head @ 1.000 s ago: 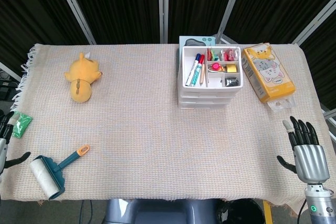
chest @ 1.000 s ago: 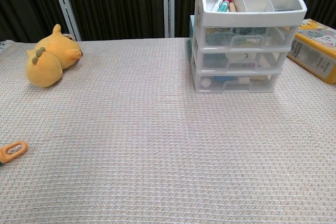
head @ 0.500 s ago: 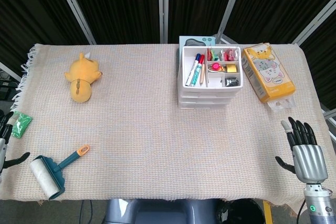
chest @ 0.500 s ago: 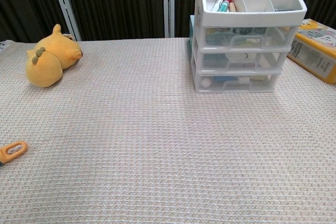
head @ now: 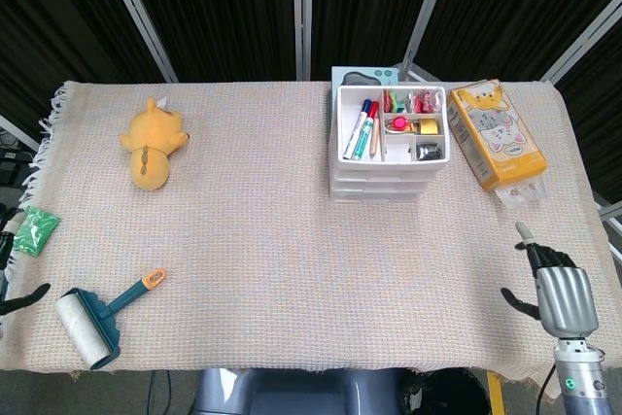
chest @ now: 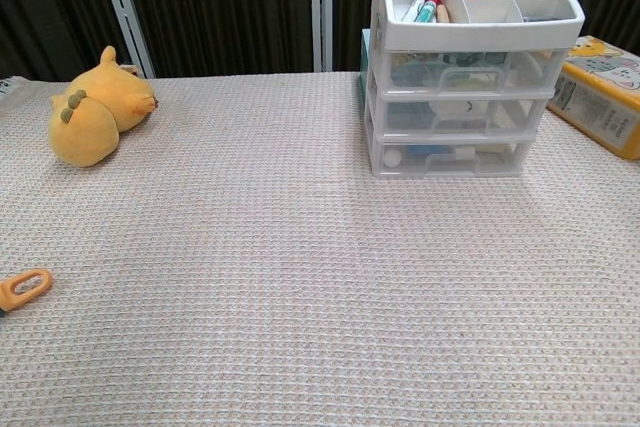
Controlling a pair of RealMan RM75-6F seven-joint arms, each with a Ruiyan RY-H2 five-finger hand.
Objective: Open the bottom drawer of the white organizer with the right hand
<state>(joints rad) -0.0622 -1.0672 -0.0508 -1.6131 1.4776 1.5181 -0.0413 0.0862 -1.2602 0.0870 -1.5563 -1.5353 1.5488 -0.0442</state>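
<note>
1. Table (head: 292,269), woven beige cloth, fringed at its far-left edge. It carries every item below, and the right hand sits at its near-right corner.

2. White organizer (head: 391,148), three clear-fronted drawers under a top tray of markers and small oddments. It stands well ahead of the right hand and to its left. All drawers are flush and closed.

3. Bottom drawer (chest: 448,158), the task's object, closed against the cloth, with pale contents dimly visible through the front. Nothing touches it.

4. Orange tissue pack (head: 497,133) with cat print, lying just right of the organizer, straight ahead of the right hand and well apart from it.

5. Yellow plush toy (head: 154,141), far across the table to the hand's left.

6. Lint roller (head: 97,316), teal frame, orange handle tip, at the near-left corner.

7. Right hand (head: 556,287), holding nothing. A second ago the fingers stood fanned and upright; now they are folded forward and down, one still extended, the thumb out to the side. The hand has also shifted slightly to the left. My reading: it is shaping a hook for the drawer pull, with the whole reach still ahead.

8. Left hand (head: 8,269), only a sliver shows at the frame's left edge beside a green packet (head: 35,230); it is spread open.
</note>
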